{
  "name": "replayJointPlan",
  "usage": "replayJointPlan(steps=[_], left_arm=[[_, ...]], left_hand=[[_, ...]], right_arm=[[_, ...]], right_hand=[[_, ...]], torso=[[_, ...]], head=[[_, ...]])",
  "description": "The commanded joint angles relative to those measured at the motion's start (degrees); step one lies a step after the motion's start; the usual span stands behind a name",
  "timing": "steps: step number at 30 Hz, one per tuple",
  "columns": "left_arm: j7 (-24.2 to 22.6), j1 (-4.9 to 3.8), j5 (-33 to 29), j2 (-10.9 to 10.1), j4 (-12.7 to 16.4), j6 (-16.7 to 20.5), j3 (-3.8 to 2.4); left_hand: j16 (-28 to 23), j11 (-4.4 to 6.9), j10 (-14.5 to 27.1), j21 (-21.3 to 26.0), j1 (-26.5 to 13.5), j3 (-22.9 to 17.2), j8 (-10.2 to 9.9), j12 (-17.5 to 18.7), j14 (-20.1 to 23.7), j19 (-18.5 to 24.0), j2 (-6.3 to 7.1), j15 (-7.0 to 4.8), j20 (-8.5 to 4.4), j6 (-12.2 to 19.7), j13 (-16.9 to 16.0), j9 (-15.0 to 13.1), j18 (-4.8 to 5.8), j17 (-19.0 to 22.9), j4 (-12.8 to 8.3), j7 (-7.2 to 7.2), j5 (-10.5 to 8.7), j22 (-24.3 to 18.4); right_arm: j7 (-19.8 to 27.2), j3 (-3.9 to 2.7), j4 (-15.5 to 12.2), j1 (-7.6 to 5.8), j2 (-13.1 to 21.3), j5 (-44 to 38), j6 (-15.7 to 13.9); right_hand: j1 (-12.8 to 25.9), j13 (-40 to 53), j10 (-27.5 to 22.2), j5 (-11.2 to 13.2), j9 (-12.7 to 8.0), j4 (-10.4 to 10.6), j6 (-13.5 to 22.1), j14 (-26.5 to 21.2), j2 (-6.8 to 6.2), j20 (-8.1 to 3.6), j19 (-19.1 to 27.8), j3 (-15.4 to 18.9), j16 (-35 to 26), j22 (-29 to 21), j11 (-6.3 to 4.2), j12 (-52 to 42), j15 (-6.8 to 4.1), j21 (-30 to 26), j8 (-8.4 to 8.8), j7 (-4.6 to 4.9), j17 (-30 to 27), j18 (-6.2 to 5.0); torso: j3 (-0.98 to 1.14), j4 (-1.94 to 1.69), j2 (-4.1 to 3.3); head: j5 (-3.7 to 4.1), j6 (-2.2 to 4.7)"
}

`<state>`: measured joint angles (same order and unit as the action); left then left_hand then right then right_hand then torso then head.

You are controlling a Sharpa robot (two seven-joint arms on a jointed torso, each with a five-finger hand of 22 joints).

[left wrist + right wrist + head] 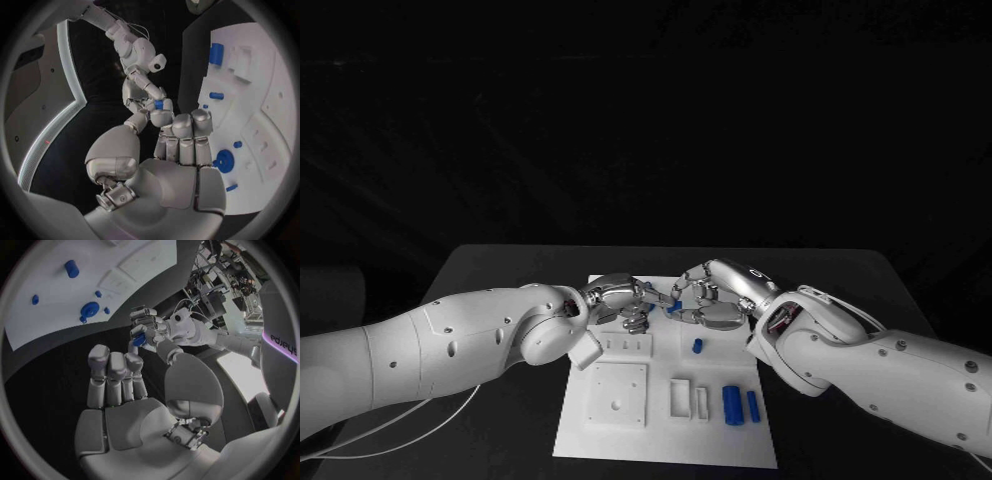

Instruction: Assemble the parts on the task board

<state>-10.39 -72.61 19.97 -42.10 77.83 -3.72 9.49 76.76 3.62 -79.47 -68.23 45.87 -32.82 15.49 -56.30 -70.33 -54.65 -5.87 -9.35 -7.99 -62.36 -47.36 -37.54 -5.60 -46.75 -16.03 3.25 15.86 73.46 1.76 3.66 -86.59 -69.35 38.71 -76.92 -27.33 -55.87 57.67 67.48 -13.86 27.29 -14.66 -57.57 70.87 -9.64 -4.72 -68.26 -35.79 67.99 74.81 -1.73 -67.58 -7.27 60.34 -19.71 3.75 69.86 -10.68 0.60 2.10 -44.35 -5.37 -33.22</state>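
Item: small blue part (pixel 159 104), pinched in the left hand above the far edge of the task board (pixel 632 440). Left hand (pixel 620 298) gripped it at the fingertips, right hand letting go. Probably light, rigid, slippery plastic; best held by its sides.

A black table (pixel 502 270) stands in a dark room, its far edge meeting near-black surroundings with no visible wall detail. In the right wrist view, a cluttered area of equipment (pixel 228 277) sits beyond the table, and a bright pale patch of floor (pixel 240 367) shows beside it.
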Motion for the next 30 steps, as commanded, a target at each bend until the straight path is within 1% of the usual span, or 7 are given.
replayJointPlan(steps=[1, 6, 14, 18, 24, 26, 30], left_arm=[[-0.85, -0.12, -1.6, 0.0, 0.12, 2.88, -0.11], [-0.35, -0.12, -0.37, 0.01, 0.16, 4.18, -0.11], [3.26, -0.11, 7.28, -0.23, -0.23, 9.31, -0.11], [11.49, -0.13, 11.71, -0.78, -0.33, 11.01, -0.12], [21.32, -0.13, 22.31, -1.26, -0.34, 13.49, -0.11], [24.7, -0.14, 26.07, -1.41, -0.11, 13.76, -0.12], [30.95, -0.22, 36.16, -1.61, 0.63, 10.71, -0.13]], left_hand=[[0.21, 0.68, -0.03, -0.29, 0.84, -0.3, 0.45, 0.26, -0.05, -0.03, 0.29, -0.91, -6.37, -1.9, 0.13, -0.22, -0.45, 0.09, -0.29, -1.11, 1.51, 0.1], [0.22, 0.88, -0.02, -0.31, 1.14, -0.38, 0.65, 0.29, -0.08, -0.11, 0.53, -1.11, -6.41, -2.3, 0.16, -0.41, -0.44, 0.15, -0.34, -1.31, 2.76, 0.1], [0.28, 1.17, -0.09, -0.41, 1.82, -0.51, 0.92, 0.31, -0.26, -0.4, 0.89, -1.4, -6.52, -2.76, 0.2, -0.76, -0.47, 0.28, -0.35, -1.59, 4.8, 0.1], [0.37, 1.32, -0.22, -0.49, 1.98, -0.47, 1.02, 0.29, -0.48, -0.63, 0.92, -1.56, -6.59, -2.95, 0.23, -0.94, -0.49, 0.33, -0.35, -1.73, 5.99, 0.09], [0.43, 1.61, -0.45, -0.56, 2.23, -0.39, 1.32, 0.35, -0.79, -0.95, 1.23, -1.8, -6.72, -3.53, 0.3, -1.25, -0.57, 0.46, -0.52, -2.01, 7.73, 0.04], [0.51, 1.8, -0.62, -0.66, 2.48, -0.39, 1.51, 0.38, -1.13, -1.28, 1.56, -1.99, -6.83, -3.89, 0.35, -1.45, -0.65, 0.54, -0.55, -2.2, 9.43, -0.01], [0.55, 2.04, -0.73, -0.75, 2.75, -0.47, 1.73, 0.42, -1.51, -1.64, 1.81, -2.2, -6.94, -4.33, 0.41, -1.73, -0.73, 0.68, -0.65, -2.44, 12.44, -0.07]], right_arm=[[0.36, 0.12, 0.43, 0.1, 0.18, 0.97, -0.74], [0.78, 0.12, 0.63, 0.1, 0.37, 1.97, -2.44], [2.79, 0.12, 1.82, 0.09, 2.13, 5.6, -4.5], [2.45, 0.05, 3.67, 0.05, 3.55, 6.24, -6.44], [2.23, -0.64, 9.29, -0.68, 3.76, 7.51, -6.67], [2.21, -0.9, 11.23, -0.95, 3.46, 8.07, -6.43], [1.6, -1.77, 14.72, -1.4, 2.78, 8.01, -4.69]], right_hand=[[0.73, -0.05, -1.33, -1.41, -1.24, 0.09, 2.67, -1.51, -1.3, 0.26, 1.39, 0.93, -1.24, -0.26, 1.53, 1.07, 0.94, -0.7, 2.25, 2.53, -0.41, -4.32], [1.92, -0.41, -3.88, -2.6, -2.32, -0.15, 7.54, -3.64, -2.79, 1.35, 3.58, 3.26, -2.74, -0.8, 3.54, 2.64, 2.95, -2.35, 4.86, 4.59, -1.26, -4.28], [2.48, -0.86, -5.92, -4.64, -2.87, 0.14, 10.94, -5.49, -4.17, 2.89, 5.34, 6.17, -3.58, -1.43, 4.81, 3.55, 4.18, -4.01, 6.37, 5.88, -2.24, -4.32], [3.26, -1.22, -6.49, -6.32, -2.76, 0.93, 11.24, -6.12, -4.61, 3.39, 5.92, 7.11, -3.94, -1.72, 5.03, 3.92, 4.43, -4.68, 6.32, 6.09, -2.76, -4.32], [2.59, -2.24, -6.63, -6.54, -2.47, 1.25, 10.91, -6.54, -4.45, 3.85, 6.55, 7.42, -4.76, -2.28, 4.86, 4.72, 4.27, -5.77, 5.84, 5.91, -3.99, -4.32], [2.42, -2.49, -6.63, -6.57, -2.44, 1.33, 10.94, -6.58, -4.39, 3.95, 6.62, 7.46, -4.89, -2.39, 4.84, 4.88, 4.25, -5.97, 5.8, 5.9, -4.26, -4.32], [2.29, -2.85, -6.72, -6.62, -2.41, 1.48, 11.02, -6.74, -4.33, 4.12, 6.79, 7.54, -5.1, -2.55, 4.85, 5.14, 4.27, -6.29, 5.76, 5.91, -4.66, -4.32]], torso=[[0.02, 0.04, 0.02], [0.0, 0.02, 0.0], [0.03, -0.01, 0.04], [0.0, 0.02, 0.06], [0.04, 0.02, 0.13], [0.03, -0.05, 0.12], [0.09, -0.05, 0.16]], head=[[-0.15, 0.02], [-0.19, 0.08], [-0.2, 0.13], [-0.32, -0.06], [-0.43, -0.27], [-0.49, -0.32], [-0.77, -0.57]])
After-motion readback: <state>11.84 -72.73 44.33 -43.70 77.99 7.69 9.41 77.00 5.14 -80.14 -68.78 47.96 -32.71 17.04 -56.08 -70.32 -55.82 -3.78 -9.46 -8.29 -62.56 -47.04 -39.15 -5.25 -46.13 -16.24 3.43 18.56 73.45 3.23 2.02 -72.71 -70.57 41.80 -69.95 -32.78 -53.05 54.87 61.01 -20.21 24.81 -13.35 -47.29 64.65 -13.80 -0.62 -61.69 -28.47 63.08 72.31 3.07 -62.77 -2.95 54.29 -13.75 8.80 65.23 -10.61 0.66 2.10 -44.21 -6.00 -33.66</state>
